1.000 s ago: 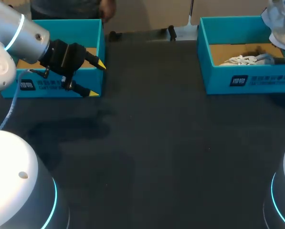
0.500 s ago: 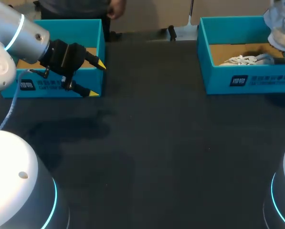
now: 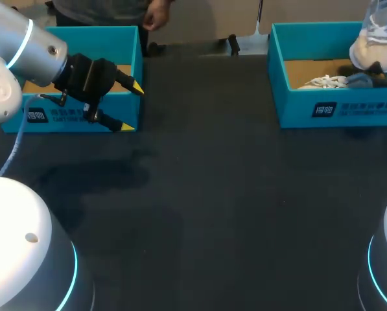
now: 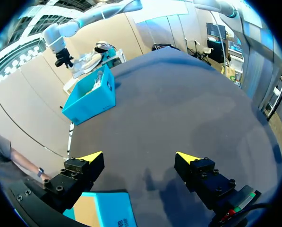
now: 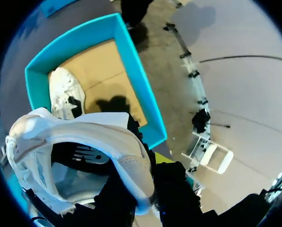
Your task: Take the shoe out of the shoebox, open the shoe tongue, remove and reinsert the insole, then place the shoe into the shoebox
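Shoe (image 3: 375, 35) first: where is it?

Hanging in the air over the far right corner of the right shoebox (image 3: 336, 110), clear of the rim. In the right wrist view the right gripper (image 5: 148, 182) is clamped on the shoe (image 5: 79, 142) at the heel collar, so the opening faces the camera and the toe points away from the fingers.

Why hold it by the heel?

My guess is that it leaves the tongue and laces free for the other arm, since the insole has to come out through that opening.

What is in the shoebox (image 5: 136, 80) under it?

A second white shoe (image 5: 65, 97), lying on the brown cardboard floor against one wall. The head view shows the second shoe (image 3: 326, 81) low in the box, laces up.

And the left arm?

The left gripper (image 3: 132, 107) sits at the near right corner of the left box (image 3: 96, 29), fingers spread wide and holding nothing. Its own camera shows the left gripper (image 4: 140, 156) with only dark table (image 4: 178, 109) between the yellow tips — one finger is over the corner of that left box (image 4: 103, 208). What the box holds, I cannot tell.

So how far along?

Early, I would judge — the shoe is out, the tongue not yet opened.
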